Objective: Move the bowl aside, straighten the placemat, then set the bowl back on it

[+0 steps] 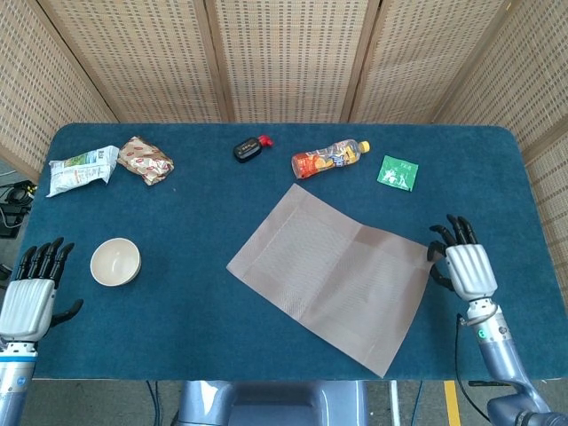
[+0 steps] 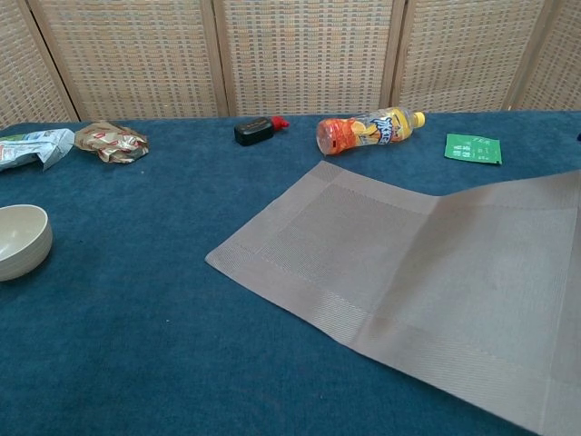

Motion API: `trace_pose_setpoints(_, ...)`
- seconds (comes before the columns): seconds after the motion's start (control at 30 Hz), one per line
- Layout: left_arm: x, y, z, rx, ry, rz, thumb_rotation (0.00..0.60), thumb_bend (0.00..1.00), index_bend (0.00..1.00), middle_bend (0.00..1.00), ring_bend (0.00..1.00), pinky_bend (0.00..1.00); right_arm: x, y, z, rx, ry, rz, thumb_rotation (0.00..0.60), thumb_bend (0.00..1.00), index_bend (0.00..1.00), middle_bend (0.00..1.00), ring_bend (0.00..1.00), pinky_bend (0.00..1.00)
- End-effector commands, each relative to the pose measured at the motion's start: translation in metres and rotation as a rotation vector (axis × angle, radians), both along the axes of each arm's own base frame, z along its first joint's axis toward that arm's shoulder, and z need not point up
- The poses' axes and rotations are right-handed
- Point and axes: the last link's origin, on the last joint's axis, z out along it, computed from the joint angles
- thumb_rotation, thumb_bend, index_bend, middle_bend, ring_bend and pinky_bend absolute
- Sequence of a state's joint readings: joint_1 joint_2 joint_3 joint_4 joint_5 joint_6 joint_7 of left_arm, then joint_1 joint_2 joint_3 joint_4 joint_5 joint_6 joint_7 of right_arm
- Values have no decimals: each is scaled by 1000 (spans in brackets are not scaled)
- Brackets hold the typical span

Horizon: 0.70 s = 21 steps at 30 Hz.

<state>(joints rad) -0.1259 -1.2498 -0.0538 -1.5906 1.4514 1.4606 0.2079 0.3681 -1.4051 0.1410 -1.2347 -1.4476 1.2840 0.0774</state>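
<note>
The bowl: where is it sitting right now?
In the head view the bowl sits off the placemat at the table's left side, just to the right of the left hand's fingers.

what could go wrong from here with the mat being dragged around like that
The right hand holds one corner of the placemat, which now lies skewed with that corner lifted and a bend across it; more pulling could leave it more crooked or creased. Its far corner sits close to the orange bottle, so another swing might knock it rolling. The near corner lies by the table edge and could slide off.
</note>
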Motion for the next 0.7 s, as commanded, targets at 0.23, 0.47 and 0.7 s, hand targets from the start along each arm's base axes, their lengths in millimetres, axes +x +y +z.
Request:
trace_pose_setpoints(0.23,0,0,0,2,-2,1,600,213,42,0,0,0,7,-22,14,-52,49,27,600,544,686,302,28,0)
trace_pose_setpoints(0.47,0,0,0,0,0,-2,600,212,42,0,0,0,-3,-19,13,-63,85,51,600,435,365,39,0,0)
trace_pose_setpoints(0.7,-1,1,1,4,-1,0,600,213,37,0,0,0,-15,-8,21,-69,81,-66,600,312,8,0,0,0)
